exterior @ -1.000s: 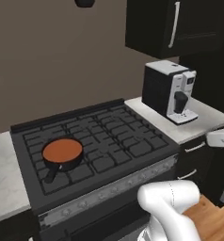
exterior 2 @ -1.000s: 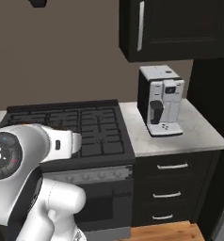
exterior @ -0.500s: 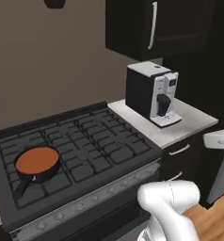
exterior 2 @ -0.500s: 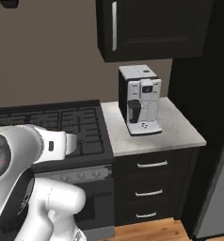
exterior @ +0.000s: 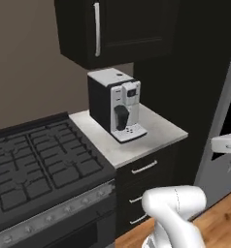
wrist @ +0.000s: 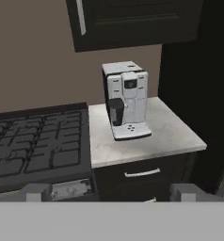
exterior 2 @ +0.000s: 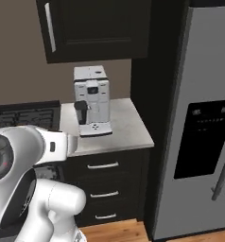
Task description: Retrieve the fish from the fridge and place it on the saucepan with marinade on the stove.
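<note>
Over the last second the whole scene was carried leftward in both base views, which is read as the base driving to the right along the counter, not as any object being moved; the pan with its orange-brown liquid, seen on the range a second earlier, was left out of frame, and the fridge (exterior 2: 199, 123) was brought into the right base view. This is judged to be the approach leg, with the fetching itself not yet begun. The fridge doors were seen closed, so the fish is presumed to be shut behind them. The stove (exterior: 35, 160) was seen to the left of the coffee machine (exterior: 115, 104), which stood on the pale counter (exterior: 151, 133), and the fridge was seen to the right of the coffee machine, beyond a tall dark cabinet panel (exterior 2: 154, 118). A dark wall cabinet (exterior 2: 93, 28) hung above the coffee machine, and drawers (exterior 2: 105, 182) sat below it. The gripper (wrist: 109, 192) was seen spread wide with nothing between its fingertips. The closed door is judged the chief obstacle, since a handle must first be reached and pulled.
</note>
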You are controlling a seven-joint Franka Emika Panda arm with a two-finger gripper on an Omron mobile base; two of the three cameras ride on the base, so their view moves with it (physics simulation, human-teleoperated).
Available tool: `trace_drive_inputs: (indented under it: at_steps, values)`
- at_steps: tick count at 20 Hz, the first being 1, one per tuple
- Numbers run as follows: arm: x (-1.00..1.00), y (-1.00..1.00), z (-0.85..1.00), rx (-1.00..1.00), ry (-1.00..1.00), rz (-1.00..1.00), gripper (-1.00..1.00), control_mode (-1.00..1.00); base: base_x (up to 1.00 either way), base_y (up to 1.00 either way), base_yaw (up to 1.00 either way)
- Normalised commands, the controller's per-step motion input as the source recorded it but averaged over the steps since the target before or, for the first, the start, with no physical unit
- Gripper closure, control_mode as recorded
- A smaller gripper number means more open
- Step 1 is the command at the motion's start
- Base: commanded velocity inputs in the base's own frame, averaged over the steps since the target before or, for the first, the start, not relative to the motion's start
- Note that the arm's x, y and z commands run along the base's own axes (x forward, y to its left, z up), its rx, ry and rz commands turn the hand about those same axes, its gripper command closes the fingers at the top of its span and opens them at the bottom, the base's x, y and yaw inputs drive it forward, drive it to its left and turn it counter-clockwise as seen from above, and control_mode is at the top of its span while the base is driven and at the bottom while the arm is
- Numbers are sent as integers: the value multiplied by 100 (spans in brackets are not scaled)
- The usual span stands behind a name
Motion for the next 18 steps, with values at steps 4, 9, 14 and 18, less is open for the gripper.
trace_drive_inputs:
  at_steps: [4,9,14,18]
  values:
    - [0,0,0,0,0,0,-100,100,-8,-95,0]
    - [0,0,0,0,0,0,-100,100,-17,-93,0]
    - [0,0,0,0,0,0,-100,100,-25,-88,2]
    - [0,0,0,0,0,0,-100,100,-24,-87,5]
